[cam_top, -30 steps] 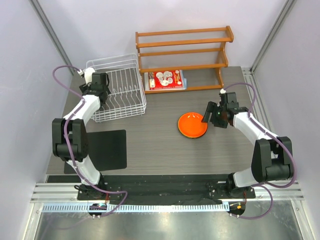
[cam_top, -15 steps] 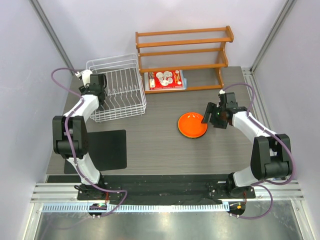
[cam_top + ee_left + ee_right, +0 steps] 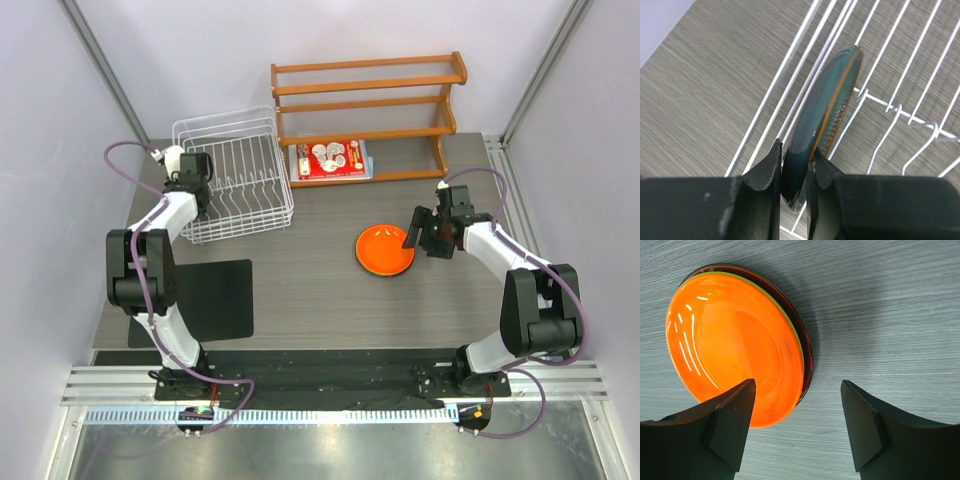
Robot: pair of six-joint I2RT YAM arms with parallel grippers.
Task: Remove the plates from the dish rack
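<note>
The dark teal plate point(image 3: 825, 100) stands on edge between the wires of the white dish rack point(image 3: 240, 175), at its left end. My left gripper point(image 3: 795, 155) is shut on that plate's near rim, one finger on each face. In the top view the left gripper point(image 3: 192, 172) sits over the rack's left side and hides the plate. The orange plate point(image 3: 730, 350) lies on the table on top of a lime green plate point(image 3: 786, 316) and a dark red plate point(image 3: 808, 347). My right gripper point(image 3: 797, 385) hangs open just right of this stack point(image 3: 385, 250), holding nothing.
An orange-brown wooden shelf point(image 3: 370, 95) stands at the back, with a red-and-white packet point(image 3: 330, 158) lying at its foot. A black mat point(image 3: 215, 298) lies on the table in front of the left arm. Rack wires point(image 3: 900, 107) run close beside the teal plate.
The left jaws have come together on the teal plate's rim. The left wrist shifted slightly at the rack's left end. The right arm has barely moved.
</note>
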